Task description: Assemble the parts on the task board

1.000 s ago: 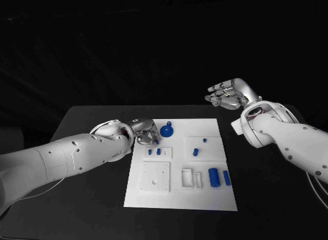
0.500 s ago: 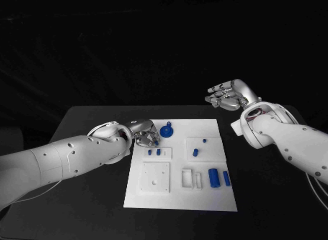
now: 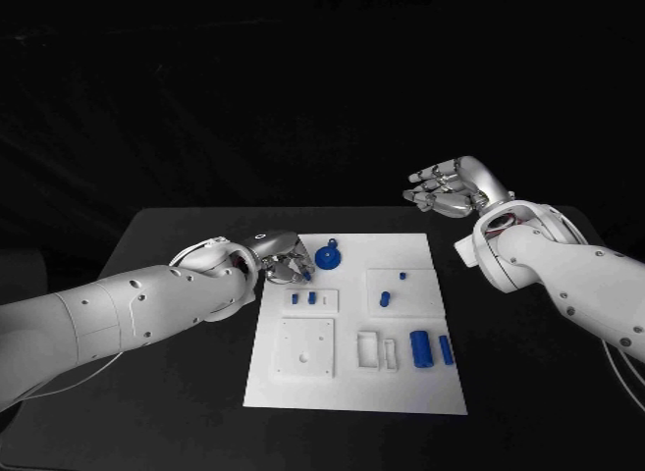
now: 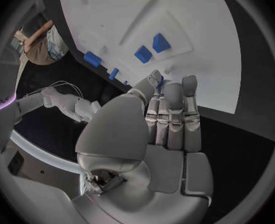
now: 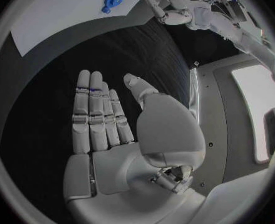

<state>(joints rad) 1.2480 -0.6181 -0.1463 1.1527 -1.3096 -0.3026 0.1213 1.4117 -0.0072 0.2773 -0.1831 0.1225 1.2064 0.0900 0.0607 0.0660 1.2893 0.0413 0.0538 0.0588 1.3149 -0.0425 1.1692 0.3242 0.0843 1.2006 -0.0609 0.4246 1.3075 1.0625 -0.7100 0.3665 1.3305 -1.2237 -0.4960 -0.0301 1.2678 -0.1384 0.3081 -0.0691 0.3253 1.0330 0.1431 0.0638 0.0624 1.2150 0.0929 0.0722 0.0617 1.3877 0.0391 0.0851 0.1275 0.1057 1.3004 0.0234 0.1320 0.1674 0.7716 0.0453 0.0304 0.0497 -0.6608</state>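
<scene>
White task board sits mid-counter, long edges running away from the robot, black counter margin open on both sides and at the near edge. Left hand hovers over the board's far-left edge; fingers bent, thumb tip meeting the index fingertip with a speck of blue at the tips, can't tell if anything is pinched. Round blue part lies just beside that hand at the far end. Small blue parts stand in a recessed plate mid-board, two more in the plate right of it, larger blue pieces near the right edge. Right hand is raised beyond the counter's far right corner, well apart from the board, fingers extended side by side, palm empty.
</scene>
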